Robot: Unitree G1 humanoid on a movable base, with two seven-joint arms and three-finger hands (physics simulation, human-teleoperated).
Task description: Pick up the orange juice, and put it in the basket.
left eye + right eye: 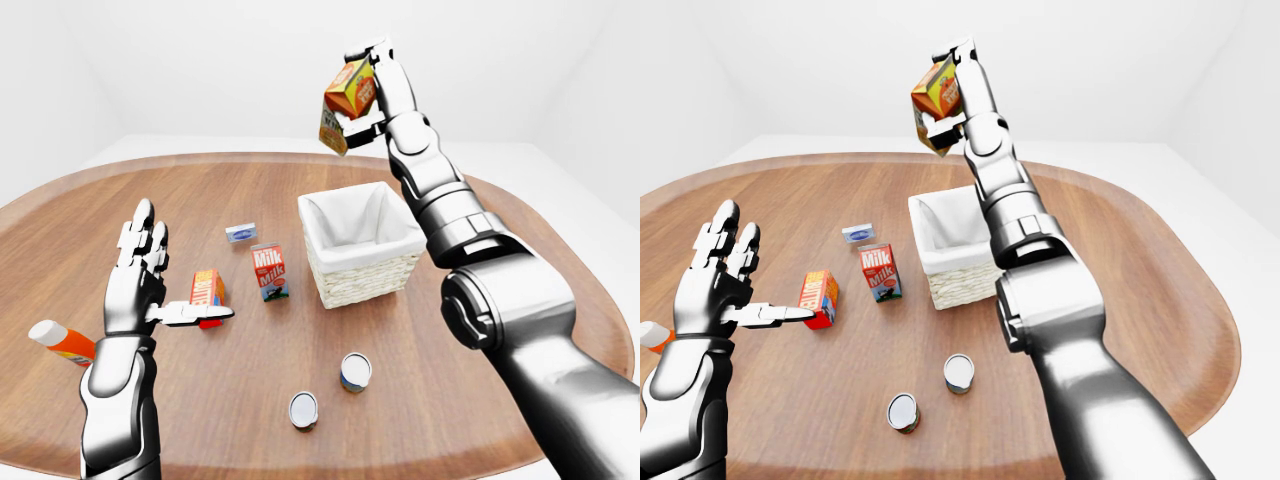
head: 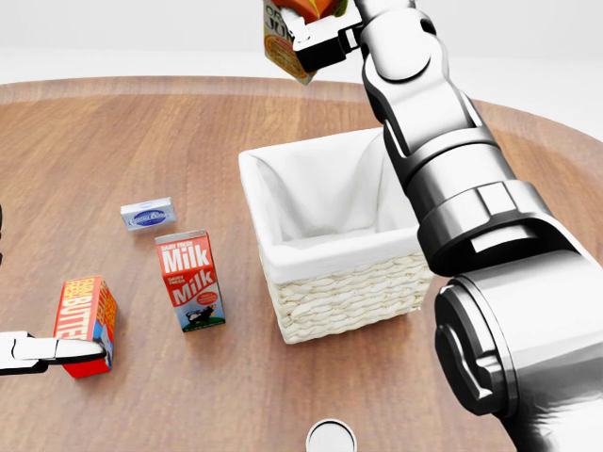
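A bare simulated test room, not a lived-in home: plain white walls and a pale floor surround one large rounded brown wooden table (image 1: 420,400). Below the raised right hand (image 1: 372,88) stands a white-lined woven wicker basket (image 1: 362,280). Grocery props lie near the open left hand (image 1: 140,265): a red-and-white milk carton (image 1: 269,272) and an orange-red butter box (image 1: 207,290).

In the left-eye view, the milk carton (image 1: 269,272) stands left of the basket (image 1: 352,281), butter box (image 1: 207,290) further left, two cans (image 1: 355,371) below
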